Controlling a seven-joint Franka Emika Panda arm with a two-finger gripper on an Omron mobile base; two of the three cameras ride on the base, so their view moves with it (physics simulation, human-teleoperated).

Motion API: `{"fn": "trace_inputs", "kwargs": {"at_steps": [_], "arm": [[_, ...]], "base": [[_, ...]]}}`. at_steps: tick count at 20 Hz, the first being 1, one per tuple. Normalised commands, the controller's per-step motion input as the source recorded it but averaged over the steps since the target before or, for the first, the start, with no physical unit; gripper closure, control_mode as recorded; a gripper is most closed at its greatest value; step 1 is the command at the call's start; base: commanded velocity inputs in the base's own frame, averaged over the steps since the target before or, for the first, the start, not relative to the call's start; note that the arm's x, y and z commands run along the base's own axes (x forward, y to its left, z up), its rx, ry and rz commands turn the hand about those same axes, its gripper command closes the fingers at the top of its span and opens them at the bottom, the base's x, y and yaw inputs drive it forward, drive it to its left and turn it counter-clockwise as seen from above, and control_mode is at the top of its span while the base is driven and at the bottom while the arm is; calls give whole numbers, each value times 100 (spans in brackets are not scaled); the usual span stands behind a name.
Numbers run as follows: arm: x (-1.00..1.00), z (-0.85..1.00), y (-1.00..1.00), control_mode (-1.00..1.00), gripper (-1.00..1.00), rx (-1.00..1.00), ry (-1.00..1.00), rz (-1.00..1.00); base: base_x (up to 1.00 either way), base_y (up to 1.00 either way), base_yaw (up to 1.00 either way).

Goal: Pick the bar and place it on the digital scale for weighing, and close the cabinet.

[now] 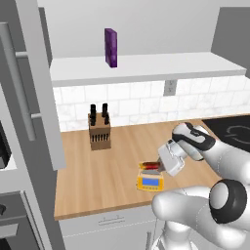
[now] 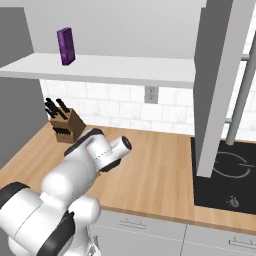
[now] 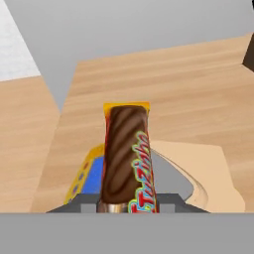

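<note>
Closest to me, the gripper (image 1: 161, 167) is clamped on the bar (image 3: 126, 156), and from the hand camera I see the wrapper running straight out from between the two dark fingertips (image 3: 87, 202), its brown and red face up and its orange-yellow end farthest from the hand. The jaws stand about the bar's width apart, pinching the near end of the bar. Under the bar I can make out the digital scale (image 3: 92, 171): its yellow rim and blue display to one side, its grey plate to the other. Whether the bar touches the plate or hangs just above it I cannot tell. From the left base camera the scale (image 1: 150, 181) stands near the front edge of the wooden counter (image 1: 112, 171), toward its right half, and the bar (image 1: 150, 166) lies over its top with the white hand just beside it on the right. Farther back, the knife block (image 1: 99, 131) stands near the tiled wall, well apart from the scale. To the right the black cooktop (image 2: 225, 180) is set into the counter. Above, the cabinet (image 1: 29, 83) hangs open, one light-grey door at each side, and a tall purple box (image 1: 111, 47) stands upright on its white shelf (image 1: 146, 66).
</note>
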Motion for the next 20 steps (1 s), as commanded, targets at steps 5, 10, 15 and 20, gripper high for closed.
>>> {"fn": "trace_inputs", "kwargs": {"at_steps": [5,10,15,20], "arm": [[11,-22,1,-100,100,0,0,2],[1,-6,2,-100,100,0,0,1],[0,0,6,-100,100,0,0,0],[-17,0,1,-100,100,0,-3,1]], "base": [[0,0,0],[0,0,0],[0,0,0],[0,0,0]]}}
